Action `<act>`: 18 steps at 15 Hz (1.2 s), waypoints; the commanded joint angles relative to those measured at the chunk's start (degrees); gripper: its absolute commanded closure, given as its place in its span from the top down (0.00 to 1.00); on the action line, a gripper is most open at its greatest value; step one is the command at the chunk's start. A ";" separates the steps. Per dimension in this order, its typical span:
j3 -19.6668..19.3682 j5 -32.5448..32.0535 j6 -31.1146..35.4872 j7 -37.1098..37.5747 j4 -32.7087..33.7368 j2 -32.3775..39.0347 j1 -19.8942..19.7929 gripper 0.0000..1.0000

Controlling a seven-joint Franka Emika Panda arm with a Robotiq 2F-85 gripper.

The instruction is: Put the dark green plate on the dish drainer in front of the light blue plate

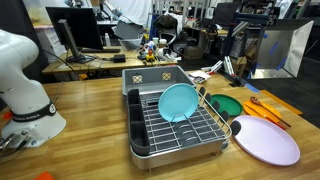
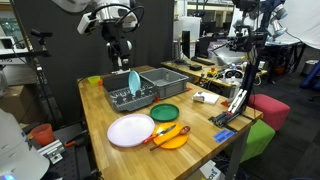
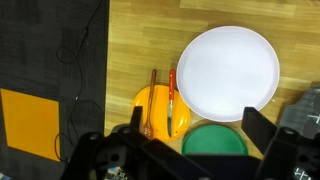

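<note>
The dark green plate [image 1: 226, 104] lies flat on the wooden table just beside the dish drainer [image 1: 150, 148], apart from it. It also shows in the other exterior view [image 2: 164, 113] and the wrist view [image 3: 213, 142]. The light blue plate [image 1: 180, 102] stands tilted in the drainer's wire rack [image 2: 118, 100], as seen in both exterior views [image 2: 133, 82]. My gripper [image 2: 120, 45] hangs high above the plates beside the drainer, open and empty. In the wrist view its two fingers [image 3: 197, 126] are wide apart with the green plate far below between them.
A large pale lavender plate [image 1: 265, 141] and an orange plate [image 3: 158, 112] holding a wooden fork and an orange-handled utensil lie next to the green plate. A second grey tray [image 2: 166, 81] stands beside the drainer. The table edge and black floor mat [image 3: 50, 50] lie beyond.
</note>
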 commanded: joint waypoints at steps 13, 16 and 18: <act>-0.53 -0.03 0.88 -1.27 1.61 2.03 1.46 1.00; 0.07 -0.18 1.85 -3.11 2.47 3.67 3.25 1.00; 0.15 0.81 1.79 -5.05 3.44 5.57 4.99 1.00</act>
